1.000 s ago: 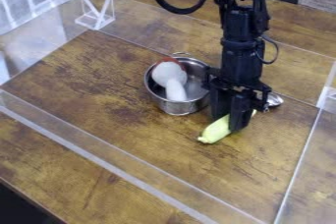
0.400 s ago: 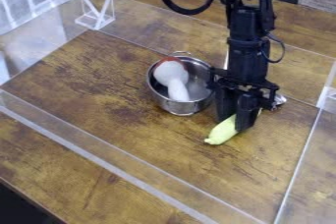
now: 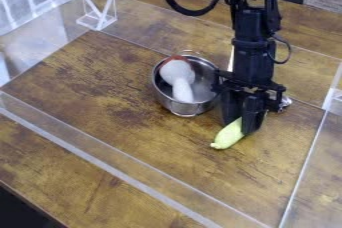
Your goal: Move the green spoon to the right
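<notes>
The green spoon [image 3: 227, 134] shows as a yellow-green handle slanting down to the left just above the wooden table, right of the steel bowl [image 3: 185, 84]. Its silver head shows partly, just right of the fingers. My black gripper [image 3: 242, 122] comes straight down from above and is shut on the spoon's upper end. The handle's lower tip sits close to the wood; whether it touches I cannot tell.
The steel bowl holds a white object [image 3: 175, 77]. A clear acrylic wall [image 3: 160, 187] runs along the front and right of the table [image 3: 94, 92]. A clear stand [image 3: 96, 14] sits at the back left.
The arm and the held spoon have shifted a little to the right, and the bowl with them. The grip looks the same.
</notes>
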### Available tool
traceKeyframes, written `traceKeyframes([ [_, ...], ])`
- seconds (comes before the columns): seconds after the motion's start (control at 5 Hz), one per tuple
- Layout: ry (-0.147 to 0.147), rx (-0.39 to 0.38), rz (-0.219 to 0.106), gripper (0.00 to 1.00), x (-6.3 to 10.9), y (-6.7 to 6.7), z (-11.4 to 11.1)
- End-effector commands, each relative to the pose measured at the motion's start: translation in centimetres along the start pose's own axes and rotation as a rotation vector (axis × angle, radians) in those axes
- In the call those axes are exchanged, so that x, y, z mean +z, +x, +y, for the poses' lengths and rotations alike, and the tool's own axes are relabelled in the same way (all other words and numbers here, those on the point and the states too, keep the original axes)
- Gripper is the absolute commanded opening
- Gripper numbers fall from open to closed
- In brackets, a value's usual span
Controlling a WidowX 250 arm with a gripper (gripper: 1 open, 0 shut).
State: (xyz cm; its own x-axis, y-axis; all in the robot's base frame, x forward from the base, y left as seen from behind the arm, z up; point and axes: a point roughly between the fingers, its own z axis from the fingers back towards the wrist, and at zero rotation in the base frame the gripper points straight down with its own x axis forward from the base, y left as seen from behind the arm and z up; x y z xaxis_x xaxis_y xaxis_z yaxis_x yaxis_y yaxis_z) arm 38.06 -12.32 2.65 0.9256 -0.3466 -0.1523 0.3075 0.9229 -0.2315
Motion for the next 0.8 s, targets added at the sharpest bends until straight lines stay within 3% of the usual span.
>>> traceKeyframes([
  [0.0,0.001,-0.069,-0.069,1.00,2.6,0.3,-1.9],
  [0.6,0.004,-0.234,-0.052,1.00,5.6,-1.3,-2.3],
])
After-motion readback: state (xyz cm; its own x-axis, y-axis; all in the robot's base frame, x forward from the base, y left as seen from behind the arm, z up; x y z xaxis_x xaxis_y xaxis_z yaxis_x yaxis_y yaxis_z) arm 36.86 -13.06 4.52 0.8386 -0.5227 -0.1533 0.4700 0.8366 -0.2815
